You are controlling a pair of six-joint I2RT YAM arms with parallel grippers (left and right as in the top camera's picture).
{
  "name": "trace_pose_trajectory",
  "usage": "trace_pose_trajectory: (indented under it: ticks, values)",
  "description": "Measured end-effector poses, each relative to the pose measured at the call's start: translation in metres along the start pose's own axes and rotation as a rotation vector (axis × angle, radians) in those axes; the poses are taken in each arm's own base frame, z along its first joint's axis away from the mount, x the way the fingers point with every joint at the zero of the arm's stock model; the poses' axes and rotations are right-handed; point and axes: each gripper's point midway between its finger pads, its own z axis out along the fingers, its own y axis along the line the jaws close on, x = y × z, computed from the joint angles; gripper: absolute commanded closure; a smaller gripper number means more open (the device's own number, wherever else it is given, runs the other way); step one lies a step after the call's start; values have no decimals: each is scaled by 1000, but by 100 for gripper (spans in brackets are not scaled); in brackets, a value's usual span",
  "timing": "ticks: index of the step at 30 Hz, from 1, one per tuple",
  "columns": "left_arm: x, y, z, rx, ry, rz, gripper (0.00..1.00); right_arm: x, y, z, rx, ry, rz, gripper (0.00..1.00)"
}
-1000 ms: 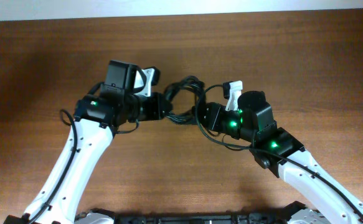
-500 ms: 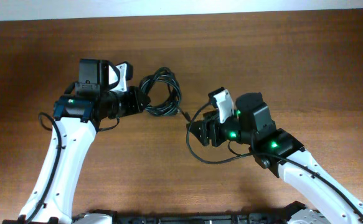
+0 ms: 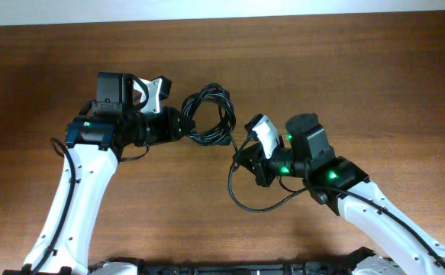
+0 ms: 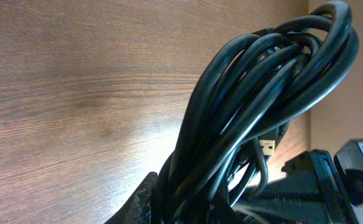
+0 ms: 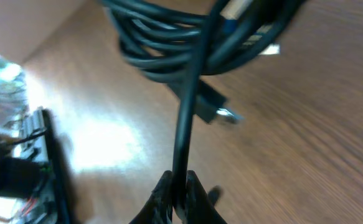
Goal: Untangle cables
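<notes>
Worktop (image 3: 359,69) carries nothing else relevant. Cables (image 3: 207,114) are one knotted coil held between the arms. Left jaws are clamped on the coil's edge, right jaws pinch a single strand leading out. Risk: a straight pull cinches the knot, and the plug tip (image 5: 221,113) could snag a loop.

White arm links (image 3: 73,202), black joints (image 3: 104,134) (green LEDs (image 3: 331,176)); left gripper (image 3: 184,127), right gripper (image 5: 178,190) black.
</notes>
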Motion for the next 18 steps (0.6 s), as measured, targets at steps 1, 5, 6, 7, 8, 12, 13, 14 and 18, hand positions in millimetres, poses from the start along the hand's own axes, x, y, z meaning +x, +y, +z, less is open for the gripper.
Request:
trace_pose_trajectory:
  ticks: [1,5,6,7,8,12,13,14,18]
  values:
    - [0,1,0,-5,-2,0,100,-1,6,0,-34,-4,-3,96]
    - [-4,14,-1,-79,-23,4,100,-19,29,-3,-165,-65,10,96]
    - [-4,15,-1,-90,-26,8,100,-25,35,-5,-196,-86,11,96]
    - [-5,17,-1,-99,-28,16,100,-30,39,-6,-219,-102,11,96]
    - [-5,18,-1,-107,-29,21,100,-38,45,-8,-251,-126,12,96]
    - [-3,20,-1,-118,-20,44,100,-60,57,-15,-316,-202,12,96]
    - [-1,19,0,-119,-13,58,100,-66,60,-18,-330,-223,13,96]
    - [1,19,1,-120,-6,65,100,-72,62,-20,-337,-244,12,96]
    - [8,8,8,-115,21,117,100,-81,52,-21,-297,-278,63,96]
